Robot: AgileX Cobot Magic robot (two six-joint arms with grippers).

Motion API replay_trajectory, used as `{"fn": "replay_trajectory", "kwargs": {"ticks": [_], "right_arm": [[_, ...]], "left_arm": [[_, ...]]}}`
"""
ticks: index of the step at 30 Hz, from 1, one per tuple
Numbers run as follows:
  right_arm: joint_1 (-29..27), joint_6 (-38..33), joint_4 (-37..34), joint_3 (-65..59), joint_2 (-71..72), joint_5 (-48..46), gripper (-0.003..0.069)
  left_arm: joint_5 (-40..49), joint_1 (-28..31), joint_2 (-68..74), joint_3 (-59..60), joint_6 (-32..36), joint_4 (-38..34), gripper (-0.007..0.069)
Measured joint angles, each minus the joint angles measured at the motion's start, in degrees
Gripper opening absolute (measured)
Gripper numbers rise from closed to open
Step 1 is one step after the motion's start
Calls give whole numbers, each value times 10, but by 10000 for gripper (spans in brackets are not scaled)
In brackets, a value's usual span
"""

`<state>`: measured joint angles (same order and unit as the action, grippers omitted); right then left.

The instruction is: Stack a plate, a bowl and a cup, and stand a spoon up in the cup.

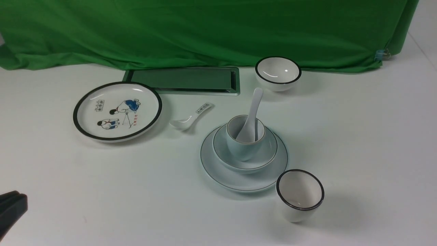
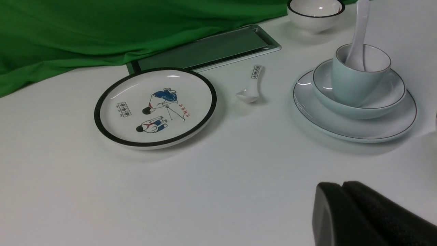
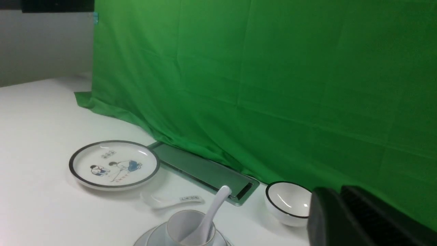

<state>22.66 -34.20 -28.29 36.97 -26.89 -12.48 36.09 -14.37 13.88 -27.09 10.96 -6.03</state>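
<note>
The pale plate [image 1: 235,179] lies on the table right of centre. The wide shallow bowl [image 1: 269,150] sits on it, and the pale blue-green cup [image 1: 240,148] stands in the bowl. The plain white spoon [image 1: 254,102] stands in the cup, its handle leaning towards the back. The stack also shows in the left wrist view: plate [image 2: 355,131], bowl [image 2: 385,99], cup [image 2: 348,85], spoon [image 2: 360,27]. My left gripper [image 1: 20,197] is shut and empty at the near left, far from the stack. My right gripper [image 3: 341,189] is shut and empty, raised above the table; it is out of the front view.
A black-rimmed cartoon plate [image 1: 117,111] lies at the left, with a small printed spoon [image 1: 191,118] beside it. A black-rimmed bowl [image 1: 278,73] stands at the back and a black-rimmed cup [image 1: 300,194] just near-right of the stack. A metal hatch [image 1: 184,80] and green cloth [image 1: 205,30] lie behind.
</note>
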Motion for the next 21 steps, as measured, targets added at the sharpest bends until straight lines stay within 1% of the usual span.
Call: {"fn": "replay_trajectory", "kwargs": {"ticks": [3,5,7,9,10,12,13,14,15,16,17,18,19,20,21], "right_arm": [[-1,1,0,-22,19,27,78],[-7,5,1,-55,47,45,43],[-19,32,24,-99,87,70,13],[-39,85,68,-145,122,95,10],[-41,93,74,-150,126,98,10],[-83,200,160,-213,165,118,10],[-98,230,183,-236,175,120,10],[-131,274,219,-272,191,118,10],[-131,277,219,-272,192,118,10],[-147,287,230,-288,197,118,10],[-180,304,247,-319,210,117,10],[-180,305,247,-322,212,117,10],[-206,314,259,-352,226,116,10],[-208,315,260,-352,228,116,10],[-222,320,266,-369,247,111,10]], "left_arm": [[0,0,0,0,0,0,-31],[0,0,0,0,-1,0,-31],[0,0,0,0,-1,0,-31],[0,0,0,0,0,0,-31],[0,0,0,1,0,0,-31],[0,0,0,1,0,0,-31],[0,0,0,1,0,0,-31],[0,0,0,1,0,0,-31],[0,0,0,1,0,0,-31],[0,0,0,1,0,0,-31],[0,0,0,1,0,0,-31],[0,0,0,1,0,0,-31],[0,0,0,1,0,0,-31],[0,0,0,1,0,0,-31],[0,0,0,1,0,0,-31]]}}
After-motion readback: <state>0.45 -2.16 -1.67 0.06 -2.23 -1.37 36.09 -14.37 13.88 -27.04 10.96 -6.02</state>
